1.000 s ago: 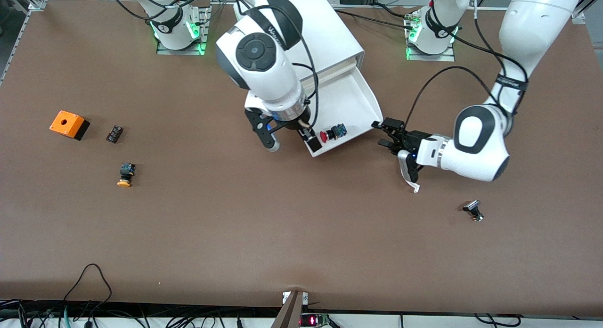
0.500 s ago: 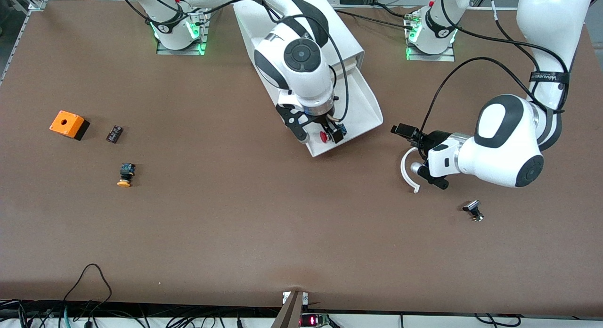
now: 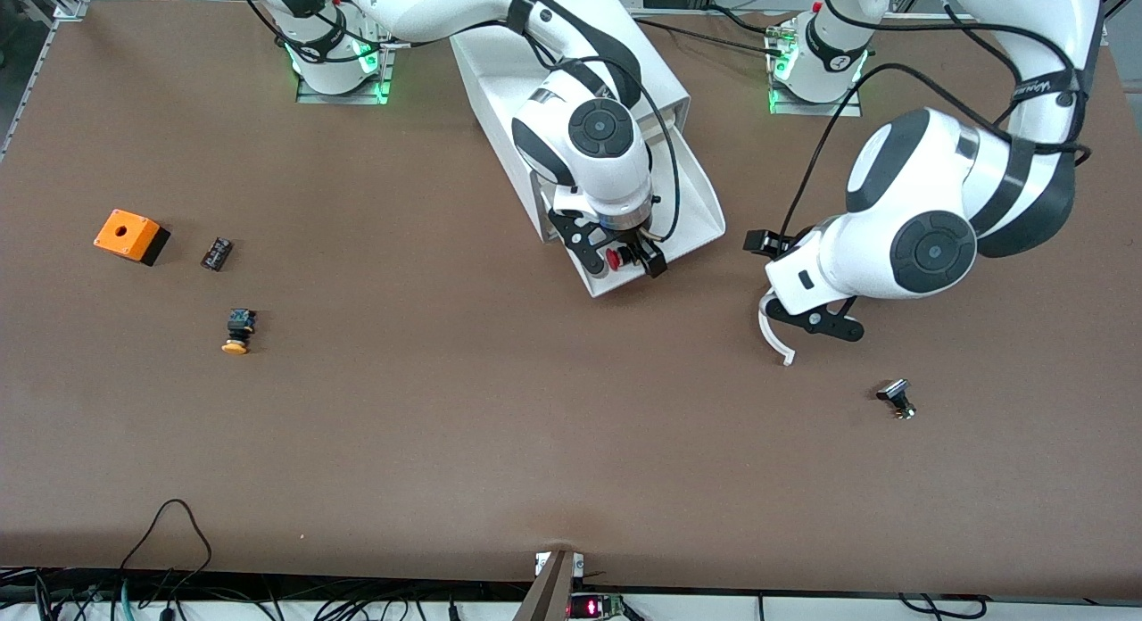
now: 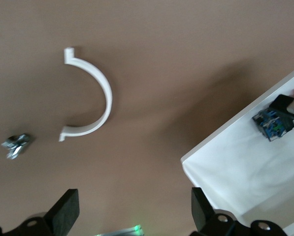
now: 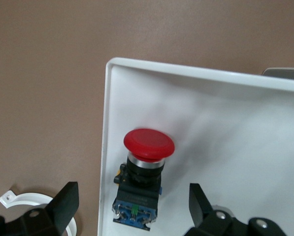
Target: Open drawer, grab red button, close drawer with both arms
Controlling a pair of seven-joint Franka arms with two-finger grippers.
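Spread jaws of the right gripper [image 3: 623, 259] straddle the red button [image 5: 146, 167] at the open drawer's [image 3: 691, 212] front corner; centring is advised before pinching. Left gripper [image 4: 132, 216] (also spread) waits over the table by the white curved strip.

Front view is evenly and brightly lit from overhead; the brown table [image 3: 446, 425] is rendered matte, without glare. Only short, soft shadows are cast under the arms. Specular highlights are seen on the glossy white arm shells, and green LED glow is visible at both bases. Left wrist view is soft overall: the white curved strip [image 4: 95, 98] and a small metal part [image 4: 16, 146] are blurred. In the right wrist view the button [image 5: 147, 164] is sharply focused, a soft grey shadow being thrown across the drawer [image 5: 225, 113] floor.
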